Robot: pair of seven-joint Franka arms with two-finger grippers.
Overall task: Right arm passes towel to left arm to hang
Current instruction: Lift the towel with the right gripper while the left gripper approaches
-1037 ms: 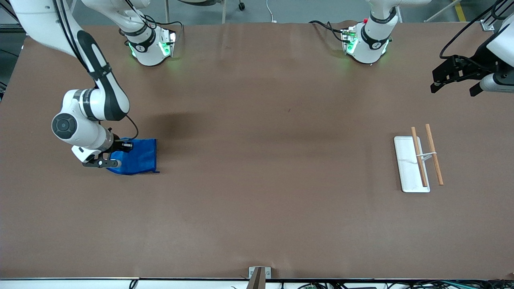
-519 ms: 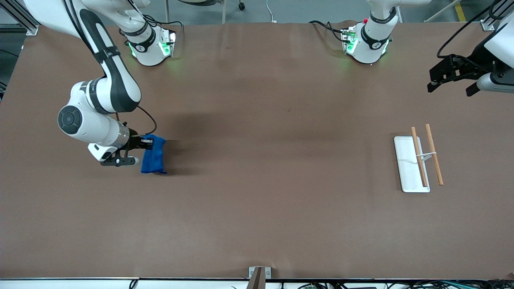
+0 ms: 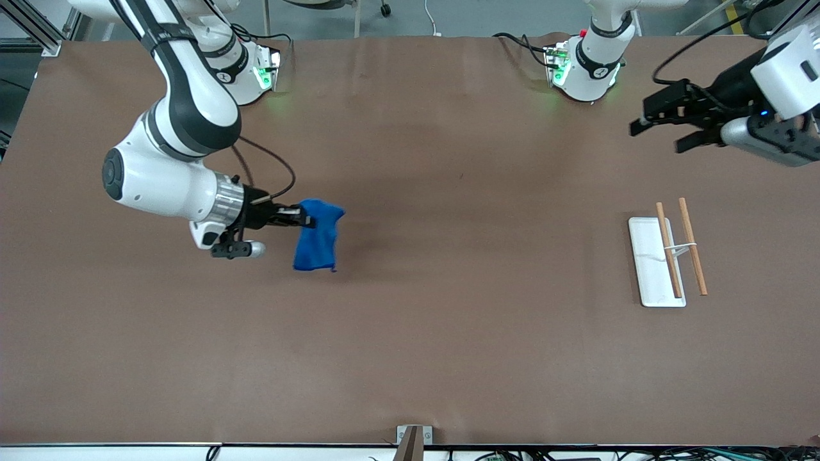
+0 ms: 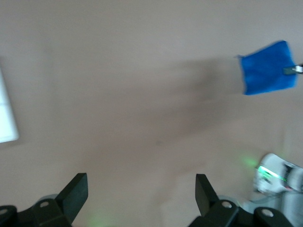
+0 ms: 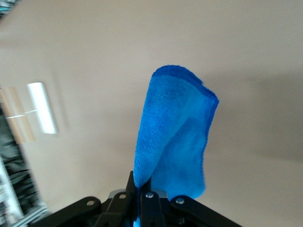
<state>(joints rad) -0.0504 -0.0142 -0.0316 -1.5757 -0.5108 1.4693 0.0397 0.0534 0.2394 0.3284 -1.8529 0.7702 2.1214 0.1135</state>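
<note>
The right gripper [image 3: 306,221] is shut on one edge of the bright blue towel [image 3: 317,240] and holds it up over the table toward the right arm's end; the cloth hangs down from the jaws. In the right wrist view the towel [image 5: 175,142] droops from the closed gripper [image 5: 144,187]. The left gripper [image 3: 653,121] is open and empty, up over the table at the left arm's end. In the left wrist view the gripper [image 4: 141,191] stands wide open, and the towel [image 4: 266,68] shows small and far off.
A white rack tray [image 3: 650,262] with two wooden bars [image 3: 692,253] on a wire stand sits toward the left arm's end. It also shows in the right wrist view [image 5: 42,113]. The brown table [image 3: 448,320] lies between the arms.
The right gripper has lifted the towel off the table and carried it toward the middle. The left arm has swung in over the table toward the middle.
</note>
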